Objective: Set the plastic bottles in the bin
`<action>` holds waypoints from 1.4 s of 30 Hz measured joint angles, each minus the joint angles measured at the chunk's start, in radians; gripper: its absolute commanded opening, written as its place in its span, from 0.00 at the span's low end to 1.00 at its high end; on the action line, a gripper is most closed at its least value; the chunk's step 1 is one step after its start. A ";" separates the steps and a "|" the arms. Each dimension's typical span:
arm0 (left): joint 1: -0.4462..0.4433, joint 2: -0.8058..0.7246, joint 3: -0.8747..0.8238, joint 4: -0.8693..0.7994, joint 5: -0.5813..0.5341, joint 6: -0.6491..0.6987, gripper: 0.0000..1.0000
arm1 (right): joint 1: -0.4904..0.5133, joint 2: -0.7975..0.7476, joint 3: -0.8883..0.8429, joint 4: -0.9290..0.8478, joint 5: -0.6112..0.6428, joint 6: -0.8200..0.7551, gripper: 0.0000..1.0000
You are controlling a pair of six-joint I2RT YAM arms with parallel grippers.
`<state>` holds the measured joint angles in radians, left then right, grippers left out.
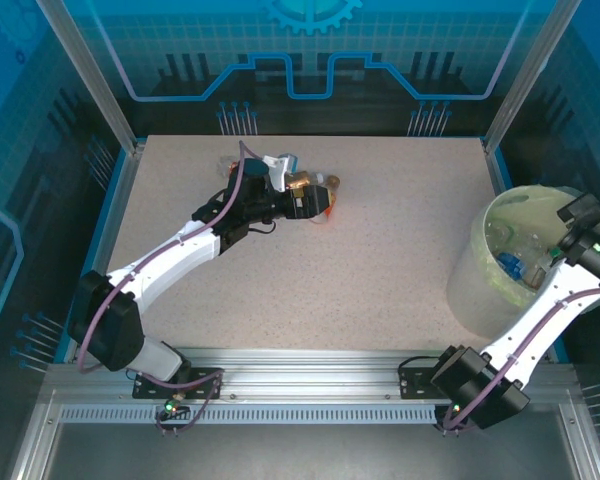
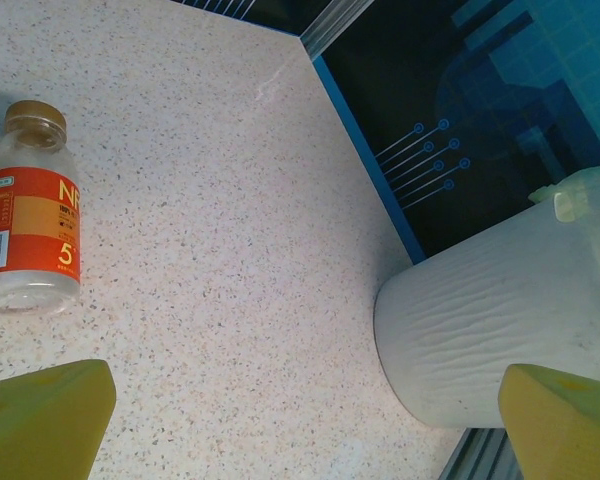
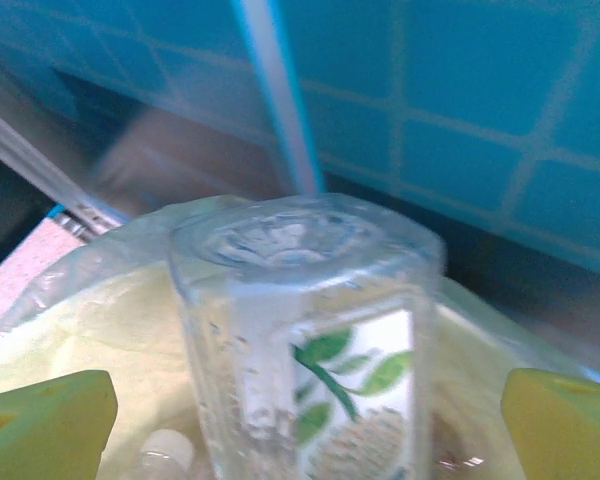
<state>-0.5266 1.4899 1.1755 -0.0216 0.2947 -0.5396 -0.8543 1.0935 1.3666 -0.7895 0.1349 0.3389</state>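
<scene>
Beige speckled tabletop (image 1: 400, 250), edged in blue, sits inside an aluminium frame with blue see-through panels printed with circuit lines.

At the far left-centre of the table the left gripper (image 2: 305, 420) hovers with its yellow-green fingers spread wide and nothing between them. An orange-labelled bottle (image 2: 30, 225) with a tan cap lies on its side on the table ahead of the finger at the wrist view's left edge, clear of both fingers. The white-walled bin (image 2: 480, 330) stands at the table's right edge, well apart from this bottle.

The right gripper (image 3: 305, 420) hangs over the bin with its fingers just as wide. A clear bottle with a green leaf label (image 3: 310, 330) stands base-up between them, above the pale yellow-green liner (image 3: 70, 320), with a gap on each side. The view is blurred, but neither finger touches the bottle.

Counted from above: two arms, one bin, and about three bottles clustered by the left gripper, partly hidden by it. Several more lie in the bin, their number unclear.
</scene>
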 measured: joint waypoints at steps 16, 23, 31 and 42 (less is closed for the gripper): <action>0.000 0.017 0.000 0.000 -0.015 -0.003 0.99 | 0.082 0.032 0.010 0.067 -0.110 -0.179 0.62; 0.000 0.024 0.000 0.000 -0.015 -0.003 0.99 | 0.181 0.016 0.037 0.092 -0.089 -0.449 0.58; 0.000 0.045 0.000 0.004 -0.014 -0.016 0.99 | 0.306 -0.012 0.005 0.125 -0.128 -0.939 0.57; 0.000 0.058 0.000 0.004 -0.015 -0.042 0.99 | 0.319 -0.087 -0.119 0.135 -0.203 -1.250 1.00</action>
<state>-0.5266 1.5475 1.1759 -0.0177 0.2794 -0.5816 -0.5358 1.0061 1.2476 -0.6548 -0.0685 -0.9112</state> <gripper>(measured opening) 0.992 0.996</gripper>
